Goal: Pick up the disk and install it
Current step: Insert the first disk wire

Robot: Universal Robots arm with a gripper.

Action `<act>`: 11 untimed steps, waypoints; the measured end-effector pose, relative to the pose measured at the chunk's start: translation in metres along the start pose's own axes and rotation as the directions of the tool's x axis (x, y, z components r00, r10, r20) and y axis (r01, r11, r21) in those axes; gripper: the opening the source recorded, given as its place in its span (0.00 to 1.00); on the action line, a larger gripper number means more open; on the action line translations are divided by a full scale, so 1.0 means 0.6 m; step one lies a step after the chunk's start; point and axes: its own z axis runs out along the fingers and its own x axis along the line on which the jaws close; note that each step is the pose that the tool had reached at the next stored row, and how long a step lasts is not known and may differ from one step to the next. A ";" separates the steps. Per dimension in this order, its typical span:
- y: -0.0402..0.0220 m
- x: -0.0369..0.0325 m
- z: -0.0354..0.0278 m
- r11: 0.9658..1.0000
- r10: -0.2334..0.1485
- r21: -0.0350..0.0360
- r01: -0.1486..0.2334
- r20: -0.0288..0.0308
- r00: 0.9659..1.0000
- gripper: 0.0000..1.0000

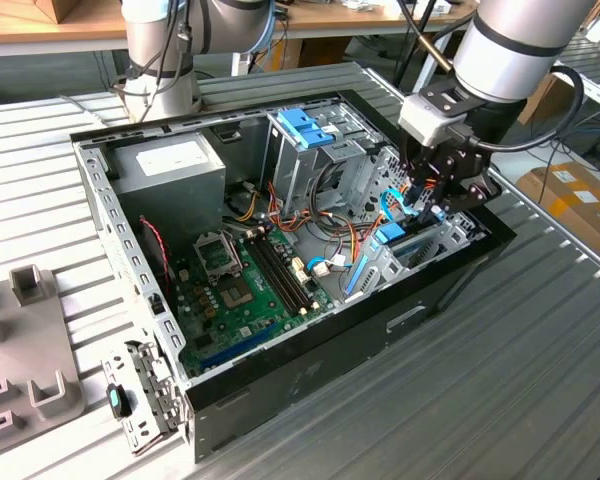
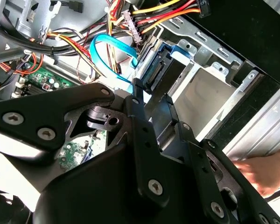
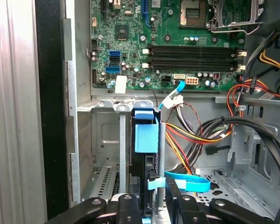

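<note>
The disk (image 3: 146, 135) stands on edge in the silver drive bay (image 3: 105, 140) at the case's corner, its light-blue rail facing the first wrist camera. My gripper (image 3: 149, 201) has one black finger on each flat side of the disk and is shut on it. In the second wrist view the gripper (image 2: 153, 95) clamps the disk (image 2: 159, 70) beside the bay wall (image 2: 210, 88), with a blue data cable (image 2: 107, 51) looping close by. In the exterior view the gripper (image 1: 427, 205) reaches down into the open computer case (image 1: 310, 350) at the exterior view's right.
The case holds a green motherboard (image 1: 245, 285), a grey power supply (image 1: 170, 165), a blue-topped drive cage (image 1: 305, 130) and bundled cables (image 3: 196, 135). A person's hand (image 2: 261, 172) rests just outside the case. Grey fixture blocks (image 1: 30, 340) sit at the exterior view's left.
</note>
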 end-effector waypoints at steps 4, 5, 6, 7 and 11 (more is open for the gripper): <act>-0.012 0.000 0.001 0.999 0.001 -0.037 -0.001 -0.001 1.000 0.36; -0.015 0.000 0.001 0.999 0.001 -0.045 -0.001 -0.002 1.000 0.36; -0.017 0.000 0.002 0.999 0.001 -0.051 -0.001 -0.002 1.000 0.36; -0.020 0.000 0.002 0.998 0.001 -0.059 -0.001 -0.002 1.000 0.36; -0.030 0.000 0.003 0.996 0.001 -0.084 -0.001 -0.001 1.000 0.36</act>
